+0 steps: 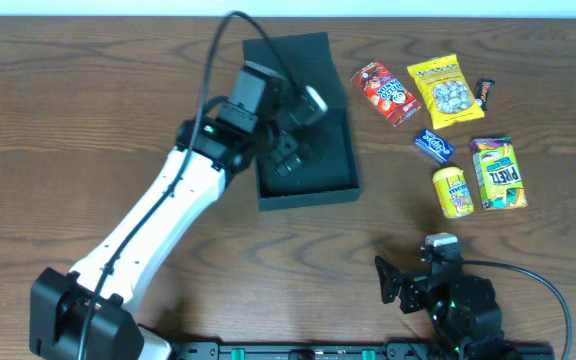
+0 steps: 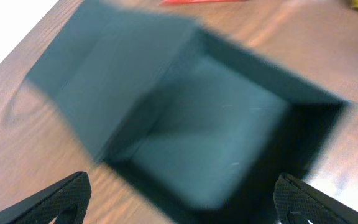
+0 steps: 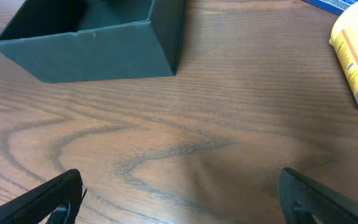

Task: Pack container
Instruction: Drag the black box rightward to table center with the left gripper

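The container [image 1: 310, 196] is a matte black shallow box with its flap lid [image 1: 290, 55] lying open at the far side. It looks empty. My left gripper [image 1: 290, 150] is open and hovers over the container's left part. In the blurred left wrist view the container's inside [image 2: 229, 130] lies ahead of the open fingers [image 2: 182, 208]. My right gripper [image 1: 389, 282] is open and empty near the front edge. In its wrist view the fingers [image 3: 182, 199] are over bare wood, with the container [image 3: 92, 46] at the far left.
Snacks lie right of the container: a red packet [image 1: 386, 92], a yellow packet [image 1: 446, 92], a small dark bar [image 1: 484, 93], a blue packet [image 1: 433, 146], a yellow tub [image 1: 453, 192] [image 3: 356, 50] and a green-yellow pretzel packet [image 1: 497, 173].
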Available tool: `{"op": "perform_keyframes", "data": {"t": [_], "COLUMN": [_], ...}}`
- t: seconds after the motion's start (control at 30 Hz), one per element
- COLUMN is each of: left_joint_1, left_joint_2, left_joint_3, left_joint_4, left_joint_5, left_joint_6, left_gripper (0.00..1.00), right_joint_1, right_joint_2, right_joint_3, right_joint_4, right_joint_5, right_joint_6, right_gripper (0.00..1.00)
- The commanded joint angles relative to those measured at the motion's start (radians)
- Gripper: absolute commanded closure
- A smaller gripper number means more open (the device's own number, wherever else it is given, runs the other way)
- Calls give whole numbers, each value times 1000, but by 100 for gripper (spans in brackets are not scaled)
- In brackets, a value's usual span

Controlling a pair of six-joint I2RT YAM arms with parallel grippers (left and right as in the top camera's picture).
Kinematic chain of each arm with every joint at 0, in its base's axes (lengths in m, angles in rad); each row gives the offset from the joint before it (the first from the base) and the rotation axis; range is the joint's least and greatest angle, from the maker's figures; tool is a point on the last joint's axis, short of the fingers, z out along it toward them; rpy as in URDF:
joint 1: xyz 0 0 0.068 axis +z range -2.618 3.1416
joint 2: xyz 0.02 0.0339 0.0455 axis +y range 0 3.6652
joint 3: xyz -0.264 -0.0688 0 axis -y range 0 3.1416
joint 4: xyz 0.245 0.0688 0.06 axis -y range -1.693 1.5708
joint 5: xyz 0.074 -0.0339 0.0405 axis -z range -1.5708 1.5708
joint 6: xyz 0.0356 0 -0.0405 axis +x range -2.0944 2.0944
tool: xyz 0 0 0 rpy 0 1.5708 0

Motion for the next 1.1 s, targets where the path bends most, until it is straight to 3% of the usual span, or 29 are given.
{"op": "perform_keyframes", "data": {"t": [0.0,0.1,0.23,0.27,0.3,0.37,0.5,0.8,1.07], "left_joint_1": [68,112,114,113,111,112,112,112,111], "left_joint_2": [24,66,135,151,173,208,260,283,305], "left_joint_3": [6,5,2,2,2,2,2,1,1], "left_joint_4": [-2,-2,-2,-2,-3,-3,-5,-2,8], "left_joint_5": [-117,-125,-125,-125,-126,-127,-137,-162,-159], "left_joint_6": [-282,-421,-458,-459,-472,-505,-536,-533,-533], "left_gripper": [5,5,4,0,13,30,50,64,69], "right_joint_1": [9,9,9,9,9,9,9,9,9], "right_joint_2": [-6,-6,-6,-6,-6,-6,-6,-6,-6], "right_joint_3": [-8,-8,-8,-8,-8,-8,-8,-8,-8], "right_joint_4": [-1,-1,-1,-1,-1,-1,-1,-1,-1], "right_joint_5": [13,13,13,14,14,13,14,14,13], "right_joint_6": [-13,-13,-13,-13,-13,-13,-13,-13,-13], "right_gripper": [1,1,1,1,1,1,1,1,1]}}
